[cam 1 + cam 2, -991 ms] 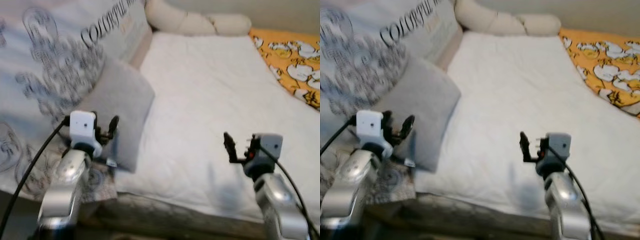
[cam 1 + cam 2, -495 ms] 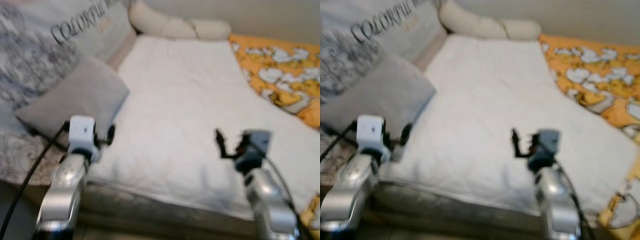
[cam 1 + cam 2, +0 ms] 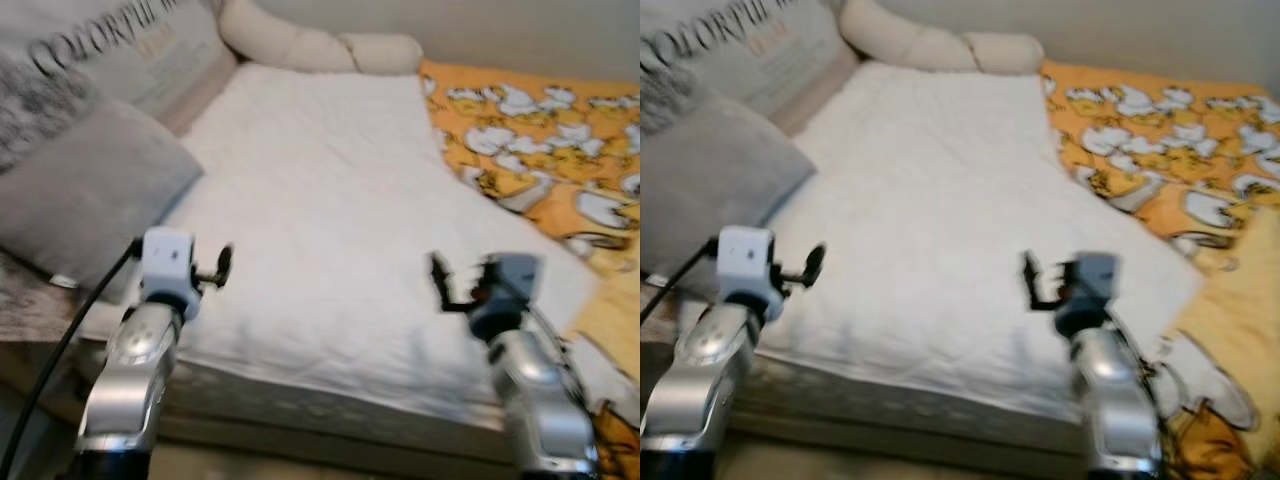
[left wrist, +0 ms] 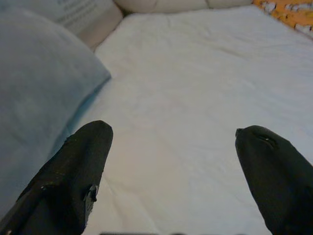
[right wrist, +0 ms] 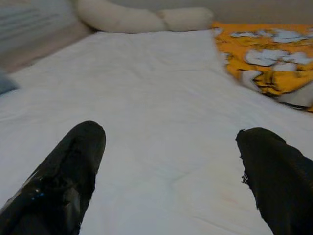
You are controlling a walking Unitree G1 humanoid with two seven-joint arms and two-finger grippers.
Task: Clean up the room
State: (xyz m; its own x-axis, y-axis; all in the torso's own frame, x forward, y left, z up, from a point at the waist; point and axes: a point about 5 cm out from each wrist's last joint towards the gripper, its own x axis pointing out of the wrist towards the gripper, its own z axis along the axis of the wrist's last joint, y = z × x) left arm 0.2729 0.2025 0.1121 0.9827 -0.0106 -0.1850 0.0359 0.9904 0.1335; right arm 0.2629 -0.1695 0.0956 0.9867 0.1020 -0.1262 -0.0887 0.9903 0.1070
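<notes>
Swinging rightward over the last second, the head camera has carried the lettered cushions toward the left edge and brought much more of the orange blanket into sight; the bedding itself has not shifted.

Largest is the white quilted mattress cover (image 3: 330,210), spreading ahead of and beneath both pairs of jaws. Beyond and to the right of the right gripper (image 5: 171,161) lies the crumpled orange blanket with white cartoon print (image 3: 540,150), trailing off the bed's right side. It looks the likeliest thing to tidy: soft, light and floppy, best pinched at a free edge or corner near the white cover. To the left of the left gripper (image 4: 171,161) rests the plain grey fabric pillow (image 3: 85,200), squashy and easy to grip at a corner. At the far end, well ahead of both grippers, lies the long cream bolster (image 3: 310,45).

Both grippers hang above the near bed edge, fingers spread wide, holding nothing.
</notes>
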